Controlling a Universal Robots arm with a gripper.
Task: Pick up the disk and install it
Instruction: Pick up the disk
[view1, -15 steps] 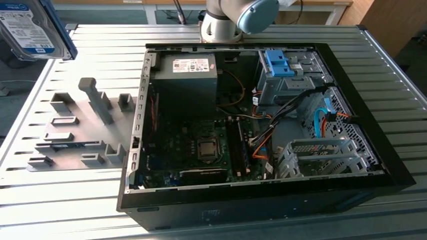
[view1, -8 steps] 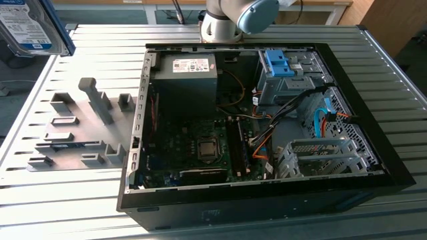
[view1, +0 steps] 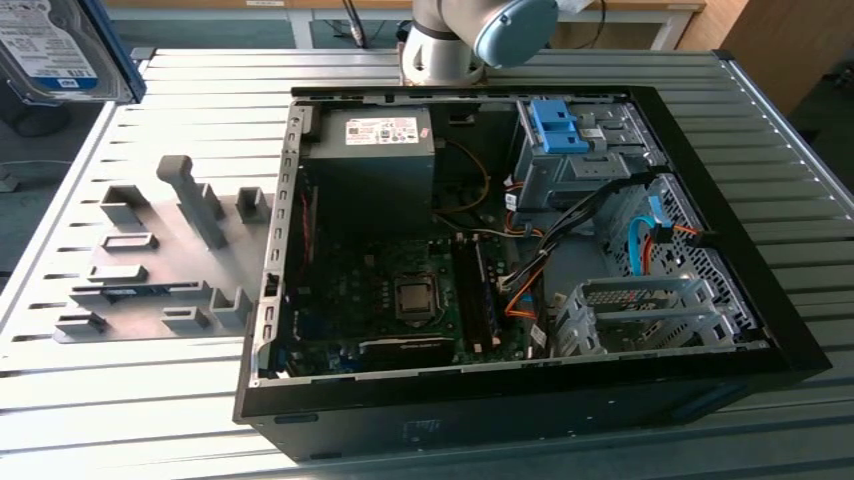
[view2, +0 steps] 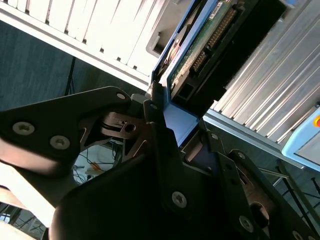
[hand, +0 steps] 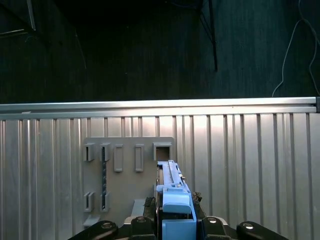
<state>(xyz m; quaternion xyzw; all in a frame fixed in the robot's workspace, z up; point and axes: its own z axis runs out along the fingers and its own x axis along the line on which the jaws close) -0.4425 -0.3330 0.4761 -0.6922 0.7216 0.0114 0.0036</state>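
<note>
exterior view: open black computer case (view1: 534, 400) holds a blue plastic bracket (view1: 554, 125). in both wrist views, end effector (hand: 175, 202) clamps the blue-framed silver-grey disk (hand: 170, 175).

Exterior view: 1 disk (view1: 54, 50) upper left; 1 PC case (view1: 534, 410) ctr; 1 fixture plate (view1: 174, 262) left; 1 blue bracket (view1: 550, 125).

The blue-framed disk (view1: 54, 50) sits clamped edgewise in the tool (hand: 176, 222), lifted aloft.
</note>
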